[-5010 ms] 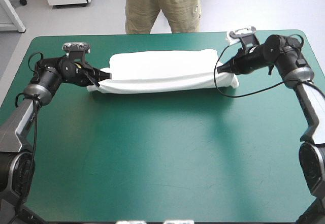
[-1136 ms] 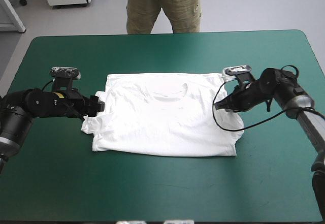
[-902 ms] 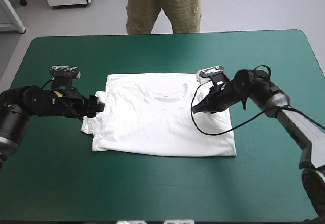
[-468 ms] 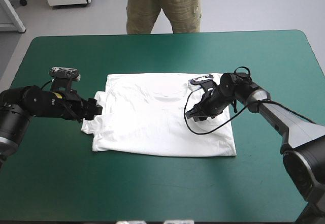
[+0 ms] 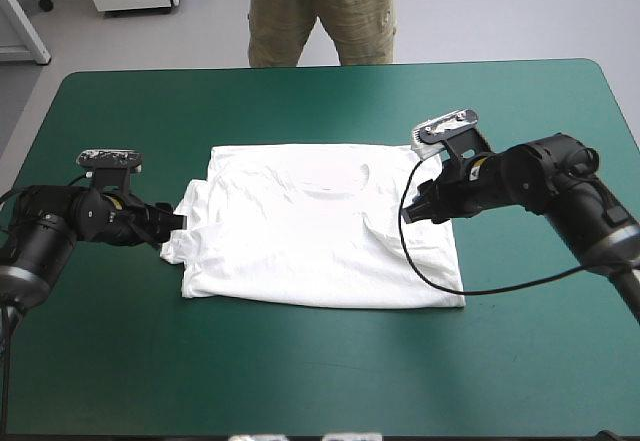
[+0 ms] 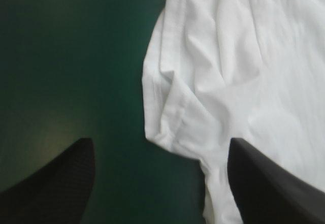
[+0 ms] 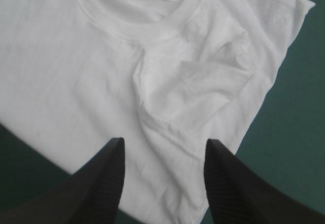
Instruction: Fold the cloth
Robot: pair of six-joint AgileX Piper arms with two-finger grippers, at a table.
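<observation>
**Left sleeve lies open to the left tool**

Teal-green worktop (image 5: 320, 371) is bare along its near edge, and the T-shirt (image 5: 310, 236) begins a little farther in. It lies flat, with its hem (image 5: 320, 299) toward the near edge and its collar (image 5: 335, 186) toward the far edge. As it lies, the white shape is longer from left to right than from near to far.

At the middle depth the two tools stand at the two short ends. The left tool (image 5: 178, 223) is well above the worktop at the left end, with its fingers wide apart. In the left wrist view one finger (image 6: 56, 183) is over the cover and the other is over the cloth, and the rumpled left sleeve (image 6: 177, 107) lies just ahead, between them. This sleeve points out of the body, toward the left arm.

The right tool (image 5: 415, 206) hangs over the right end, its fingers apart and holding nothing. The right sleeve (image 7: 213, 76) ahead of it lies folded in onto the chest.

I judge that the next move turns on the left sleeve. The left arm is much nearer to it, and the fold must go from left toward the right, along the long axis. The tool must first go down to take the sleeve edge.
</observation>
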